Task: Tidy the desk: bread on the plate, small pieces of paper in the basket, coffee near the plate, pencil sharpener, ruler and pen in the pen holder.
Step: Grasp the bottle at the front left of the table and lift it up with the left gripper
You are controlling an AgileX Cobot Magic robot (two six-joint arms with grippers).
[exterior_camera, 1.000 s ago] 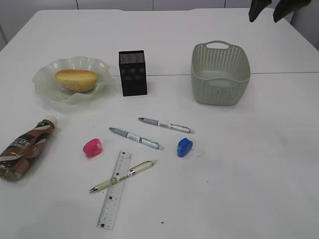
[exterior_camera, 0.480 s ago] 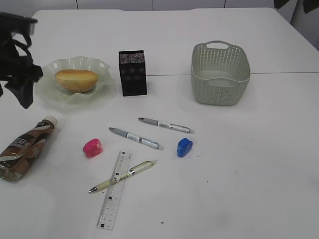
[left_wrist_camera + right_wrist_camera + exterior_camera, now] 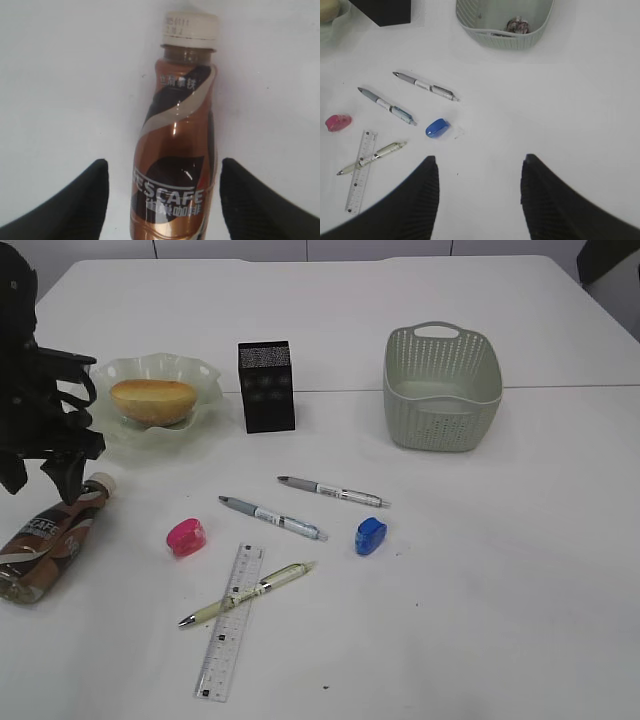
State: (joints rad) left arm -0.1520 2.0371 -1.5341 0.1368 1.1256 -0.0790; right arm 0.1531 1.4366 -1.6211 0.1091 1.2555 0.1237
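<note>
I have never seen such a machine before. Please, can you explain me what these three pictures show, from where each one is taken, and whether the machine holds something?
It is a robot with two arms, each ending in a two-fingered end effector. One picture looks at the desk from outside; the other two come from cameras on the wrists.

In the outside view the left end effector hangs just above a coffee bottle lying on its side. The left wrist view shows that bottle between open fingers, not gripped. The right end effector is also open and empty, high above the desk.

On the desk: a bread on a green plate, a black pen holder, a basket with crumpled paper inside, three pens, a ruler, and a pink and a blue pencil sharpener.
</note>
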